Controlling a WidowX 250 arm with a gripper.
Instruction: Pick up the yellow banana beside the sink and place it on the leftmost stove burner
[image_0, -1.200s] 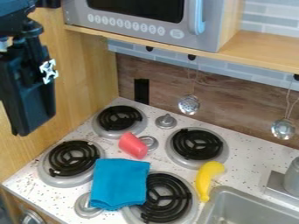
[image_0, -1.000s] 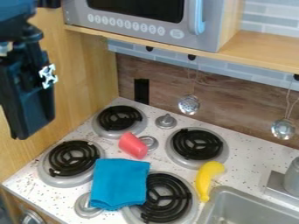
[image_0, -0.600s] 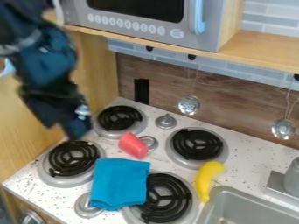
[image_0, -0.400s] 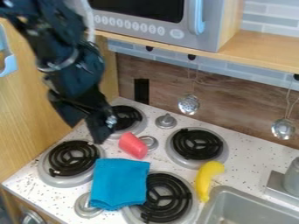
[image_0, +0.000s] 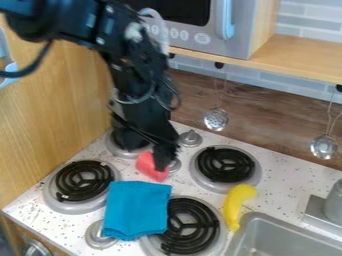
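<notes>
Black gripper (image_0: 162, 161); coral-red cup (image_0: 147, 168); plain bright blue cloth (image_0: 137, 210) towards seven o'clock, yellow banana (image_0: 235, 204) at five; black coils (image_0: 226, 164); white counter (image_0: 280, 175), dark-speckled; honey wood-grain wall (image_0: 57, 117) at nine, brown-grained board (image_0: 284, 117) at three, blue-grey brick-patterned tiles (image_0: 304, 55) at two; silver-grey microwave (image_0: 244, 37) at one, handle (image_0: 229, 22) pale blue

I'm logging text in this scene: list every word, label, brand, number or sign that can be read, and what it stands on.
Round buttons on the microwave: marks too small to read.
Oval button beside them: mark too small to read.
No words, labels, brands, numbers or signs can be read.
</notes>
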